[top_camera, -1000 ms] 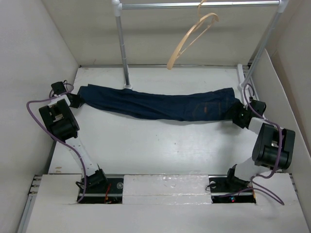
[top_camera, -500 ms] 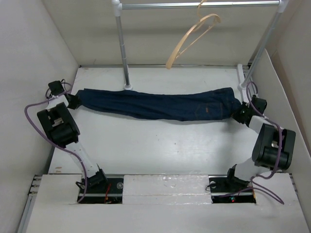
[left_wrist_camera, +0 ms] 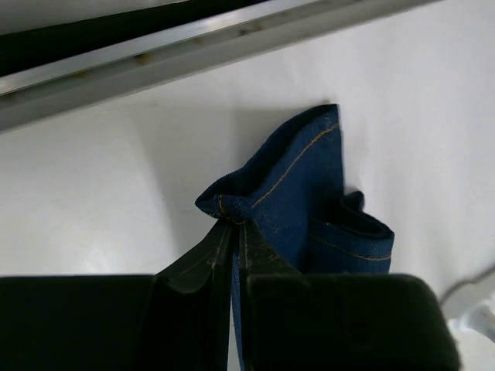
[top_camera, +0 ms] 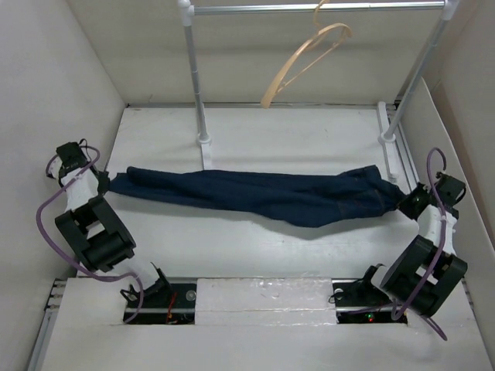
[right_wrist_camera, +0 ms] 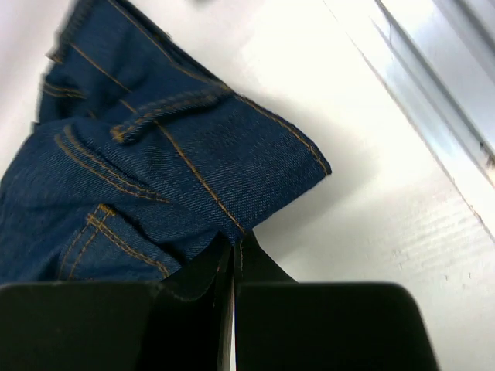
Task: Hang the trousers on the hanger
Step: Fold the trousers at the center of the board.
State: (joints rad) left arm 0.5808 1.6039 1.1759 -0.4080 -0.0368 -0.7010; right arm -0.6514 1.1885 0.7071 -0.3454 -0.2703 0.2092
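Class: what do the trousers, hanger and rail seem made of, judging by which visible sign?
Trousers: denim, matte twill weave, orange stitching. Hanger: probably wood or plastic, smooth pale beige. Rail: metal, shiny silver.

The top view looks down from above and behind the arm bases, over the whole table to the rail at the far wall. Each wrist view looks closely along its own gripper: the left gripper towards the hem end of the trousers, the right gripper towards their waistband end. The top view shows both ends.
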